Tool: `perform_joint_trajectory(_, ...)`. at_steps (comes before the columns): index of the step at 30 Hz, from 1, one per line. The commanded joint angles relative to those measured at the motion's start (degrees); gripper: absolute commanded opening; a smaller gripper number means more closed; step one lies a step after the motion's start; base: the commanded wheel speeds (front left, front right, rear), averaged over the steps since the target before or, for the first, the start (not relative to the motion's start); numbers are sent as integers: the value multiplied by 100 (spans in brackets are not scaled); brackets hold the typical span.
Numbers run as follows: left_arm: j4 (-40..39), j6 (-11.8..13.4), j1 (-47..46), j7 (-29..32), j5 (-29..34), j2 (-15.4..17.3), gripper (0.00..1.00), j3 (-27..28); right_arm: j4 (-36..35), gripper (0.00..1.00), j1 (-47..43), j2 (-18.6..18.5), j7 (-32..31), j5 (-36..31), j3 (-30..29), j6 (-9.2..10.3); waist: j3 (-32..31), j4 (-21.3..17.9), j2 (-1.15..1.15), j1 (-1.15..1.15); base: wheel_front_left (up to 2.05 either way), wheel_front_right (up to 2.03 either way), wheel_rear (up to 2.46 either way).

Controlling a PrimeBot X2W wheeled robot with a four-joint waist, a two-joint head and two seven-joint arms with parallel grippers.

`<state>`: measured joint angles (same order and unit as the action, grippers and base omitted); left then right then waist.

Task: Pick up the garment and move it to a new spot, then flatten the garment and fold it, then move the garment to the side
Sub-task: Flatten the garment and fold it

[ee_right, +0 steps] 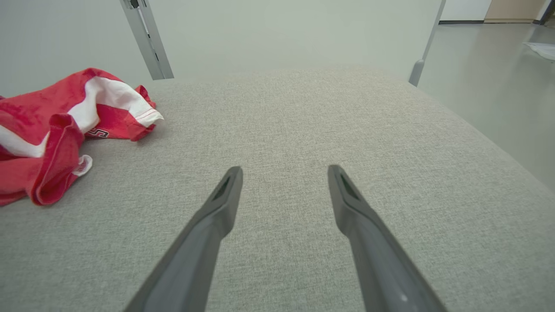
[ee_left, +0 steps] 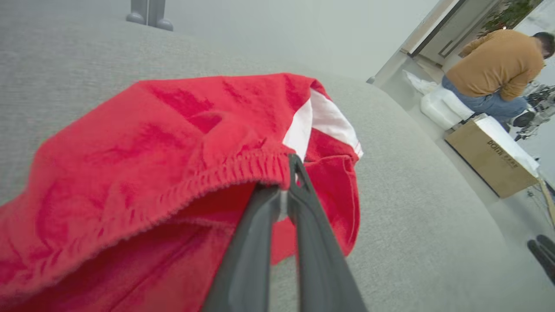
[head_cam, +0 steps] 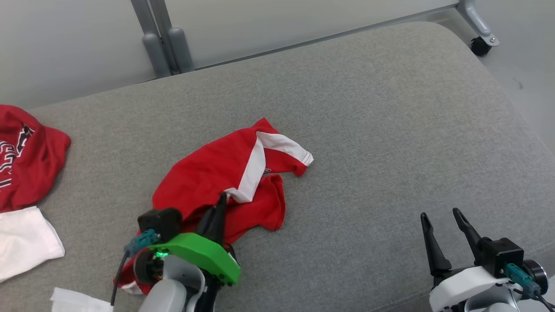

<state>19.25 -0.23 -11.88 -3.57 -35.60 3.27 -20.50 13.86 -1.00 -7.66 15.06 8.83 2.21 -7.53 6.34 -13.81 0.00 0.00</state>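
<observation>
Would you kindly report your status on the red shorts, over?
Left gripper shut on red shorts at elastic waistband. Right gripper open above grey cushion. Far left: red shirt, white cloth, apart from shorts.

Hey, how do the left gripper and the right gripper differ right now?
The left gripper is shut; the right gripper stands open. The left gripper pinches the red garment at its elastic edge; the right gripper holds nothing, with bare grey cushion ahead of it. The left gripper's wrist carries a green cover; the right gripper's has a white housing. Both have two long dark fingers.
</observation>
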Motion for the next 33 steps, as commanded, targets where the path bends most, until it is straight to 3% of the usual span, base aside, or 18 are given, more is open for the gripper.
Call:
perform_joint_trajectory(1, -157, -130, 182, 106, -171, 4, 0, -69, -10, 100, -79, 1, 18, -19, -20, 8, -56, 90, 0, 0, 0, 0, 0)
perform_joint_trajectory(5, -848, -340, 742, 576, -689, 92, 0, -190, 3, 100, -153, 15, 18, -27, -45, 8, -114, 246, 0, 0, 0, 0, 0)
perform_joint_trajectory(10, -1526, -406, 1579, 1119, -1274, 378, 0, -136, -6, 100, -206, 26, 18, -43, -49, 8, -159, 422, 0, 0, 0, 0, 0)
perform_joint_trajectory(15, -1928, -601, 2310, 1775, -2396, 551, 0, -118, 14, 100, -229, 12, 18, -52, -40, 8, -225, 576, 0, 0, 0, 0, 0)
perform_joint_trajectory(18, -1671, -614, 2532, 2013, -2523, 792, 0, -98, 28, 100, -228, 9, 18, -54, -13, 8, -263, 627, 0, 0, 0, 0, 0)
perform_joint_trajectory(25, -1323, -631, 2616, 2134, -2683, 1011, 0, -10, 26, 100, -266, -13, 18, -51, -16, 7, -317, 694, 0, 0, 0, 0, 0)
perform_joint_trajectory(32, -1332, -508, 2679, 1959, -2715, 1311, 0, 431, 56, 100, -299, -7, 18, -68, 45, 8, -397, 638, 0, 0, 0, 0, 0)
perform_joint_trajectory(33, -1337, -484, 2692, 1934, -2679, 1329, 38, 450, 58, 100, -309, -10, 18, -70, 46, 8, -403, 631, 0, 0, 0, 0, 0)
